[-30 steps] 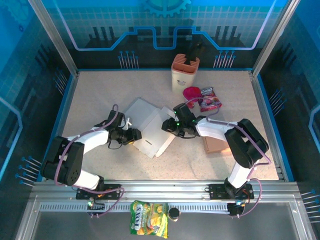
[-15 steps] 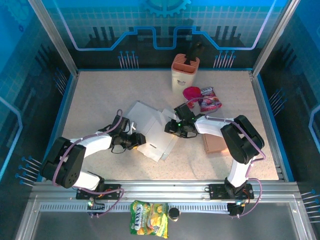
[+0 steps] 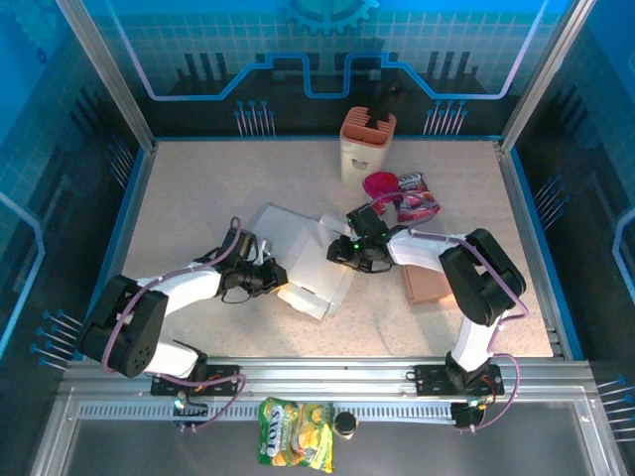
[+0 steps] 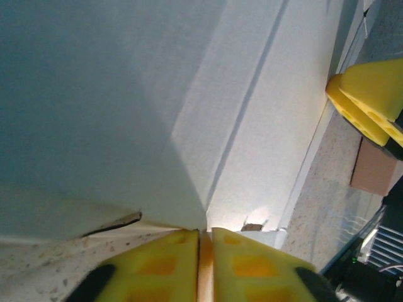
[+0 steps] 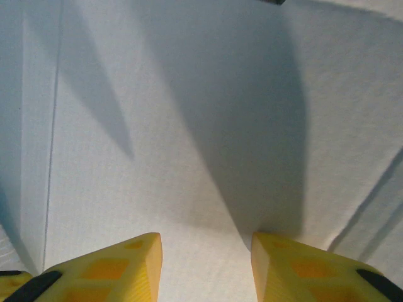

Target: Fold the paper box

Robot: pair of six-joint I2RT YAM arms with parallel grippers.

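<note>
Left pincer closed at paper box edge; right pincer half-open above it. Fold slowly along crease.

White paper box, creased, mostly flat

Peach holder, magenta cup, pink packet: far edge of table, centre. Brown block: toward right edge. Yellow snack bag: near rail.

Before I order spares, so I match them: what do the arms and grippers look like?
The left arm and right arm have white links and black joints. A purple cable loops along each. The left gripper and right gripper carry blocky yellow fingers with recessed squares and black patches.
</note>
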